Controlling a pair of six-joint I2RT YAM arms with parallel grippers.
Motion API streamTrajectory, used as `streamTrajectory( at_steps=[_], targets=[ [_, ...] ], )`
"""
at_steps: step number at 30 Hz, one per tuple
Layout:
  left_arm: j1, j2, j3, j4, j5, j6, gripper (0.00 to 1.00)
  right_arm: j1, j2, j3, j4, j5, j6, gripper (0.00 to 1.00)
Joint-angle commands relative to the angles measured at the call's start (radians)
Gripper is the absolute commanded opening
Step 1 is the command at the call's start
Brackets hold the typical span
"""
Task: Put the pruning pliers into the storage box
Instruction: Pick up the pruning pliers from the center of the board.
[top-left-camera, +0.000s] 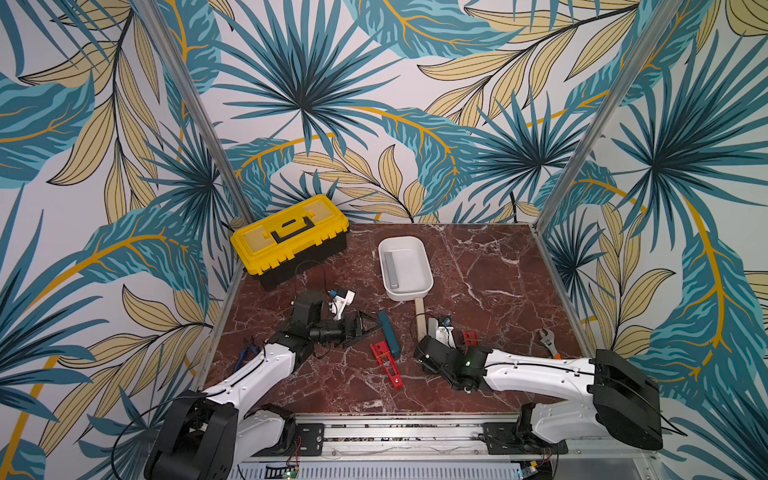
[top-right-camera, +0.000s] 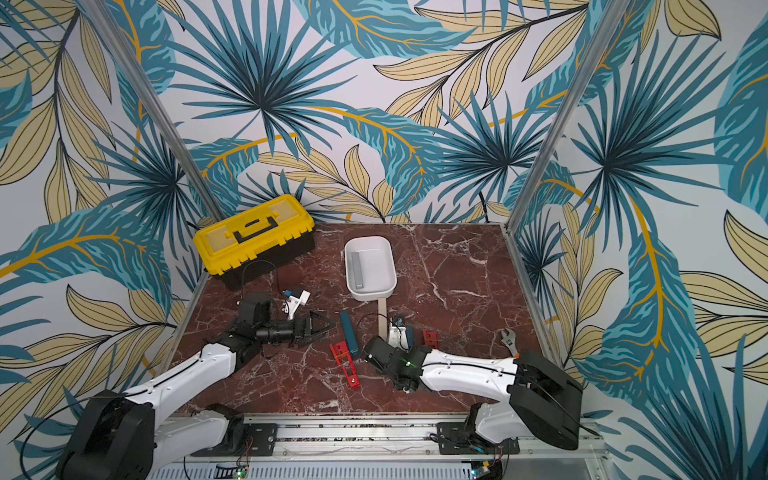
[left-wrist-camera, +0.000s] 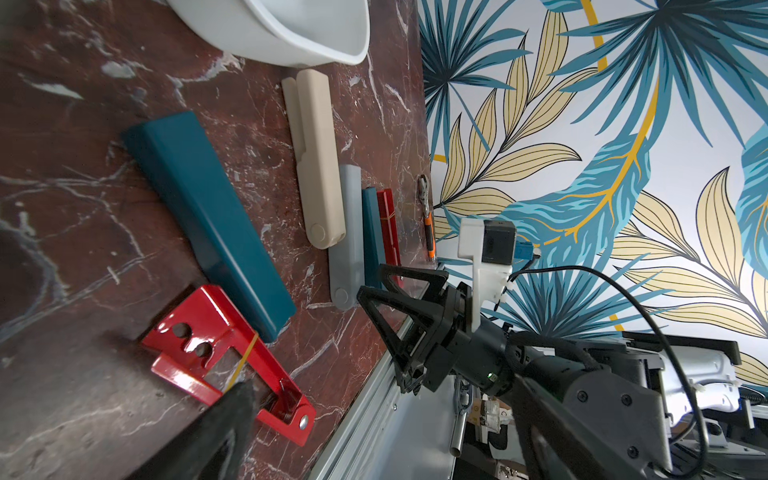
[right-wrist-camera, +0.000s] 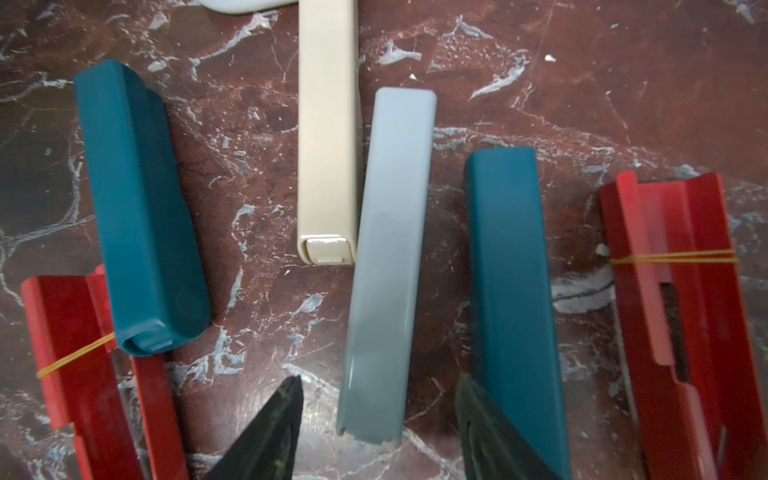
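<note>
A dark red marble table (top-left-camera: 498, 291) fills the booth floor in both top views. At its far left corner sits a yellow toolbox (top-left-camera: 291, 237), lid shut, black handle folded flat. Two arms reach in from the near edge.

The left gripper (top-left-camera: 370, 328) hangs well above the table, left of centre, pointing right. Its jaws are spread wide with nothing between them. The right gripper (right-wrist-camera: 376, 384) sits right of centre and points toward the far side. Its jaws stand parted on either side of the loose grey bar (right-wrist-camera: 386, 270), with a gap on each side, so nothing is pinched.

The storage box (top-left-camera: 409, 294) stands at the far centre, its long side running near to far. One of the pruning pliers, the boxed grey bar (top-left-camera: 391, 270), lies inside along the left wall.

The other six lie on the table, nearer than the box. The beige bar (top-left-camera: 419, 320) has its far end just beside the box's near wall. To its left, the left teal bar (top-left-camera: 389, 334) touches the left red bar (top-left-camera: 386, 363) with its near end. Right of the beige bar, the loose grey bar, the right teal bar (right-wrist-camera: 511, 291) and the right red bar (top-left-camera: 469, 337) lie side by side.

A wrench (top-left-camera: 549, 341) lies well apart, near the right edge. A thin yellow band (right-wrist-camera: 673, 257) circles the right red bar, and another circles the left one.
</note>
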Motion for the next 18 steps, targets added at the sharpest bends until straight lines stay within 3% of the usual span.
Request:
streamTrajectory(
  at_steps=[1,13,18],
  targets=[
    [-0.005,0.016,0.018,0.020,0.002,0.019,1.00,0.005,0.029,0.001,0.027,0.012,0.009,0.62],
    [-0.007,0.038,0.011,0.048,0.003,0.020,1.00,0.002,0.122,0.001,0.092,0.021,0.008,0.66],
    [-0.007,0.046,0.003,0.065,0.008,0.014,1.00,0.000,0.160,0.012,0.108,0.022,0.009,0.60]
  ],
)
